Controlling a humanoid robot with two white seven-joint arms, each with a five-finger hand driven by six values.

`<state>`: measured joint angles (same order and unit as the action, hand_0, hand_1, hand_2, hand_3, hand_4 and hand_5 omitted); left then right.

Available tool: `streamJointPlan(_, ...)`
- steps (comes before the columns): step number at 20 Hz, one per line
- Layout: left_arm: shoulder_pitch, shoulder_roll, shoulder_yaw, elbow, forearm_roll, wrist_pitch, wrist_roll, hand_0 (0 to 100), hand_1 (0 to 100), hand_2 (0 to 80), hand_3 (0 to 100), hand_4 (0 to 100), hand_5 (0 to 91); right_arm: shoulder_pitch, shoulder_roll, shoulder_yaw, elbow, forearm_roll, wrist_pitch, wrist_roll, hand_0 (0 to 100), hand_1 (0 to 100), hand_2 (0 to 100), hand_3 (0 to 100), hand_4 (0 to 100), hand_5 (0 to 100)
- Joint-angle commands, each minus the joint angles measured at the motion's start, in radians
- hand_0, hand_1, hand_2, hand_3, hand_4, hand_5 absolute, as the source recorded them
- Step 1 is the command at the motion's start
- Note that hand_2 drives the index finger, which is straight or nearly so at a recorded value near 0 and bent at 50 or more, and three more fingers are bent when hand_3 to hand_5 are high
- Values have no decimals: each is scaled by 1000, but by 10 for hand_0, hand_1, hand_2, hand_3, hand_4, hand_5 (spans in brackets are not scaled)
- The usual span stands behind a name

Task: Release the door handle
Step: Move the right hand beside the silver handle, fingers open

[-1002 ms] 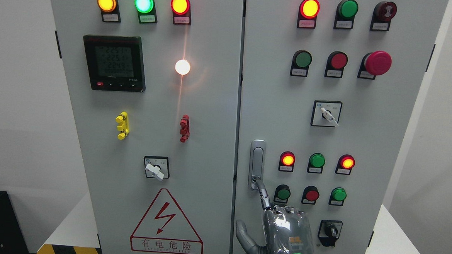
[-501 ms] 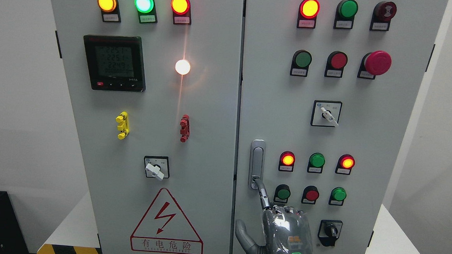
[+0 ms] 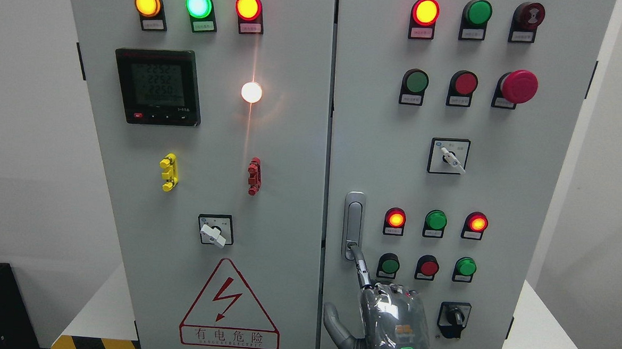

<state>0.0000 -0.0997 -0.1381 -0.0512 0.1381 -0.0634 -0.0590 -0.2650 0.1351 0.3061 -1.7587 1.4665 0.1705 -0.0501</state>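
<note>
Head view: silver metal door handle (image 3: pixel 353 225), upright, on the grey cabinet's right door (image 3: pixel 501 195), near its left edge. At 6 o'clock below it, right robot hand (image 3: pixel 388 322) of shiny grey metal, index finger (image 3: pixel 360 265) extended, tip touching the handle's lower end (other fingers curled, grasping nothing), thumb splayed toward 9 o'clock.

The robot's hand (image 3: pixel 388 327), low in the scene just right of centre, has a glossy silver-grey metallic shell across its back that catches bright white reflections. A small orange marking sits on that shell, and nearer the wrist a rounded green light ring glows. The one slim finger (image 3: pixel 360 267) in view is built of dark grey jointed segments, and the thumb at the left is smooth matte grey.
</note>
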Motion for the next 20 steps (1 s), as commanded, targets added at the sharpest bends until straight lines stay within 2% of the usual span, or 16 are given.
streamJointPlan(1,18,0,0,-1,0,0,-1,120,556,0,0,0,0,0,0,4,15,0,3,9,389,211,0,861,894,976)
streamJointPlan(20,18,0,0,1,0,0,-1,120,556,0,0,0,0,4,1,10,33,0,7,10,385,213,0,869,897,979)
